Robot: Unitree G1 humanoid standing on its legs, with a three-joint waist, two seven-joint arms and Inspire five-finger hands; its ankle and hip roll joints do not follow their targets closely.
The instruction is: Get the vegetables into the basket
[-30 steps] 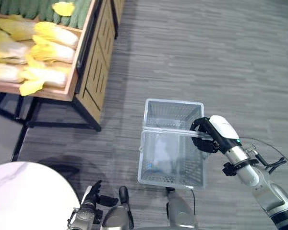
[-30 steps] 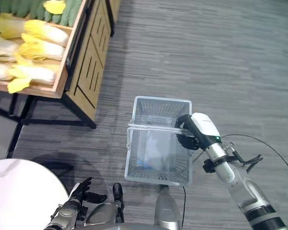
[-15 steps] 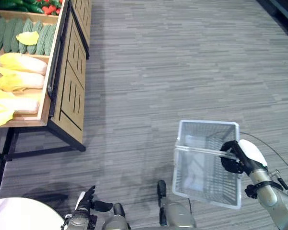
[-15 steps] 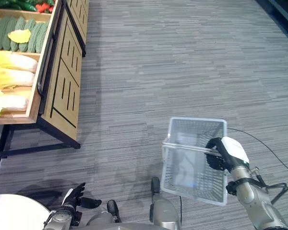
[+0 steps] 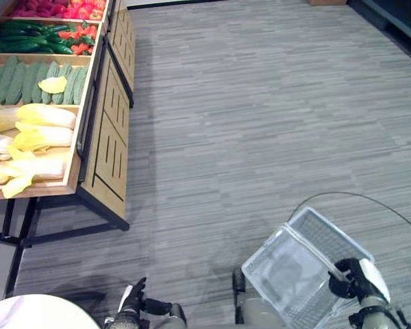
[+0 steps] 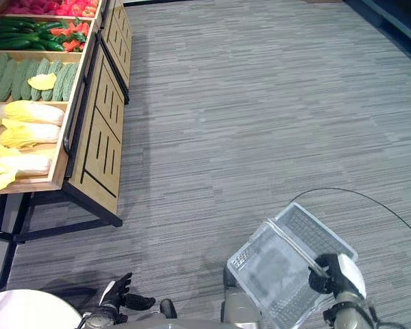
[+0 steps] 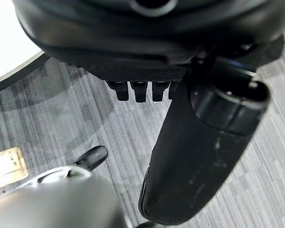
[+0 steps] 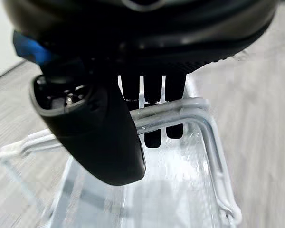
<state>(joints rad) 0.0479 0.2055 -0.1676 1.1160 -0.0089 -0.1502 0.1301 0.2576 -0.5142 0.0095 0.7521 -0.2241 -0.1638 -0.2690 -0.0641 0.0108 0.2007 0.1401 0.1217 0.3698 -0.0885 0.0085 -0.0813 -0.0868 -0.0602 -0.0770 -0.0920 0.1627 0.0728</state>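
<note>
Basket (image 5: 303,273) is hanging off the right hand (image 5: 353,279) down at about 5 o'clock in the head view, tilted on a diagonal and well clear of the produce. Wrist cam shows the fingers (image 8: 152,107) and thumb curled round the handle (image 8: 180,113), so that's a proper carry grip, and the basket looks empty from what I can see through the mesh. Veggies are way over at 10 o'clock on the wooden stand (image 5: 106,133): cabbages (image 5: 38,130) nearest, then cucumbers (image 5: 27,79) behind them, then what look like dark green peppers (image 6: 24,38) with red stuff at the far end. Left hand (image 5: 132,301) is down at 7 o'clock holding nothing, fingers loosely out as far as I can tell, with a bit of white round table (image 5: 34,314) beside it. So I'd call this the carry-the-basket-to-the-stand step, nothing loaded yet. Next it probably needs to swing toward 10 o'clock, get the basket close to the stand's front edge and level it out, then use the free left hand for picking. Cabbages look like the easiest first grab, though they're bulky for one hand.
</note>
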